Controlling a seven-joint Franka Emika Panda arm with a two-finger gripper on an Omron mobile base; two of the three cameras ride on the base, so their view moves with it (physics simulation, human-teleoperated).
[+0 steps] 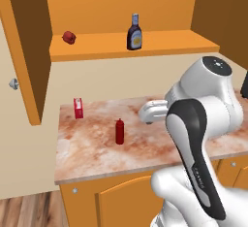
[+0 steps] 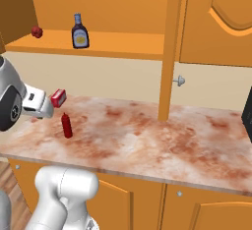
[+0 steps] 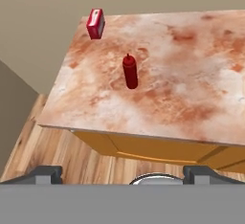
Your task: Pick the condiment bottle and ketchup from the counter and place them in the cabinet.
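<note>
Jaws spread wide, holding nothing, off to the side of the upright ketchup (image 3: 129, 71) on the counter (image 3: 191, 94).

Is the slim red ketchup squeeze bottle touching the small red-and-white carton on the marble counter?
Apart. The hand view shows bare mottled counter between the upright ketchup bottle and the carton, which stands nearer the counter's back corner.
</note>
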